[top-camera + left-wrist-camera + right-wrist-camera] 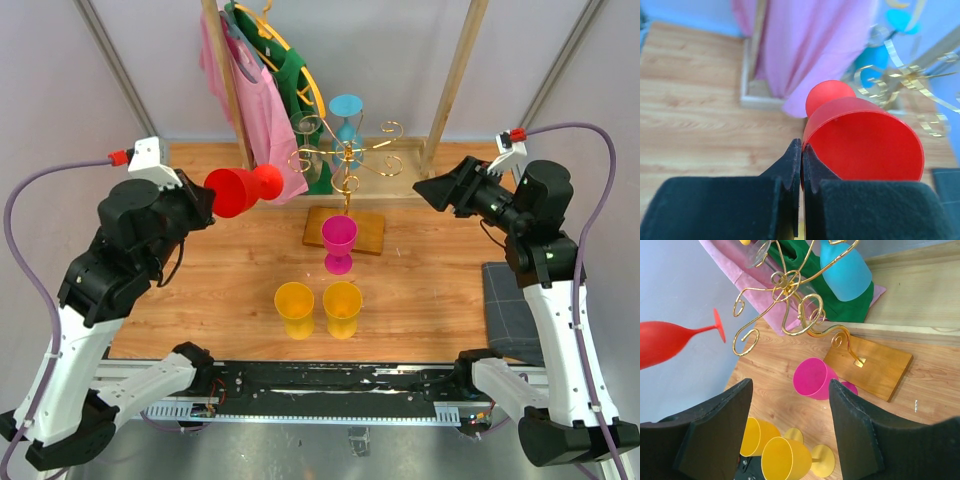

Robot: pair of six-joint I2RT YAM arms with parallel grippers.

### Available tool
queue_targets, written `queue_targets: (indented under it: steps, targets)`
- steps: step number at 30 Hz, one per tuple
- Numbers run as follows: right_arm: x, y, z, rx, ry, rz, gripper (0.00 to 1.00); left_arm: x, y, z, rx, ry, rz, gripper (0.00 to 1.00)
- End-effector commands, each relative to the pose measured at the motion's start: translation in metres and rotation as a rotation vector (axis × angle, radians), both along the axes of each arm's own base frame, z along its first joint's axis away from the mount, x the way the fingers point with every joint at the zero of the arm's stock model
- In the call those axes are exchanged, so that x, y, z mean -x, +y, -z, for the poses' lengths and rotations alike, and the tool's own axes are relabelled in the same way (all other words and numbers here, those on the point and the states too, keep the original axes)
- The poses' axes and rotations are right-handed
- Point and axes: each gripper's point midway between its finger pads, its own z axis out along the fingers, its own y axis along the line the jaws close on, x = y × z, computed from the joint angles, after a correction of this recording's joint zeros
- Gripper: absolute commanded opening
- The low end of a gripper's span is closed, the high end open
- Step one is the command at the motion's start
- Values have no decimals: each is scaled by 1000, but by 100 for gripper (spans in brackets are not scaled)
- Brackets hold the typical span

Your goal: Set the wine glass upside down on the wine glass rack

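Sideways, red wine glass (865,145), stem hidden, rim pinched by left hand (801,151), right hand (790,390) spread.

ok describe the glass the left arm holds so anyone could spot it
Find the gold wine glass rack at the back centre. Just left of it, in the air, the left tool pinches the rim of a wine glass lying sideways, foot toward the rack. It is the only red one among a magenta glass, yellow glasses and a blue glass.
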Motion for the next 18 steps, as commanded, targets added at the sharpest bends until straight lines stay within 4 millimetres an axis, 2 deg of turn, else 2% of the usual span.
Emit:
queue_targets:
  steps: [1,5,12,18]
  targets:
    - [1,-2,-23,-10,-71,-1,65,5,-44,-78,187,-255,232,0]
    - [3,-1,-28,-9,-83,-7,65,6,-61,-109,239,-339,321,0]
    - [5,-1,-31,-6,-92,-11,65,11,-79,-139,291,-447,422,0]
    - [4,8,-43,-31,-131,-74,65,29,-124,-158,396,-497,689,0]
